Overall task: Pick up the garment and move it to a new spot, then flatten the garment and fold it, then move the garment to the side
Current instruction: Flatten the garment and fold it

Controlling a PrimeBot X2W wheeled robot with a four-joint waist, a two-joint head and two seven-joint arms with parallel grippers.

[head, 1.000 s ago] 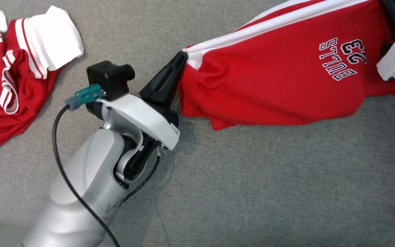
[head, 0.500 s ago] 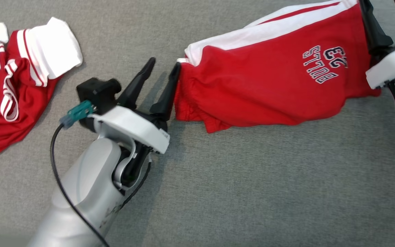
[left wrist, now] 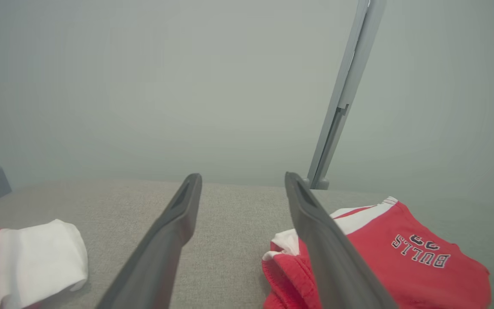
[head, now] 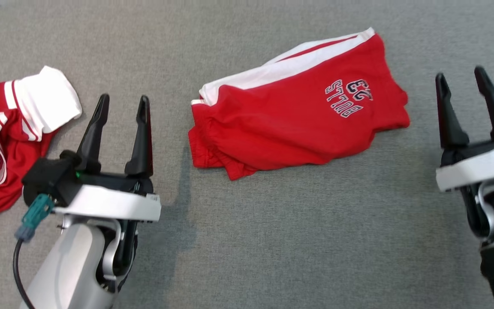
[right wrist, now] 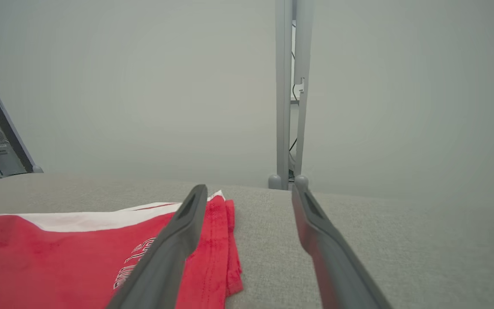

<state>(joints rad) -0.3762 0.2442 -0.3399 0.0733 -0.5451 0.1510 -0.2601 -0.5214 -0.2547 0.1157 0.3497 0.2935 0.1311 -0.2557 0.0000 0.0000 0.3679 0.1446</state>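
Observation:
The garment (head: 290, 128) lies folded on the grey surface (head: 272, 240), red with a white side stripe and an upside-down "BULLS 23" print. My left gripper (head: 123, 98) stands open a short way to its left, with nothing between its fingers. To the right of the garment my right gripper (head: 459, 73) is open and empty too, clear of the cloth. In the left wrist view the garment (left wrist: 401, 266) sits to the right of the open left gripper (left wrist: 242, 176). In the right wrist view the garment (right wrist: 58, 257) lies to the left of the open right gripper (right wrist: 250, 182).
A second red and white garment (head: 2, 141) lies crumpled at the far left edge, close to my left wrist; its white sleeve (left wrist: 28, 253) appears in the left wrist view. A grey frame post (right wrist: 287, 94) stands beyond the surface's far edge.
Both grippers opened and let go of the garment's two ends, then drew back toward me. The garment dropped from a stretched hold to lie flat. The head camera also shifted.

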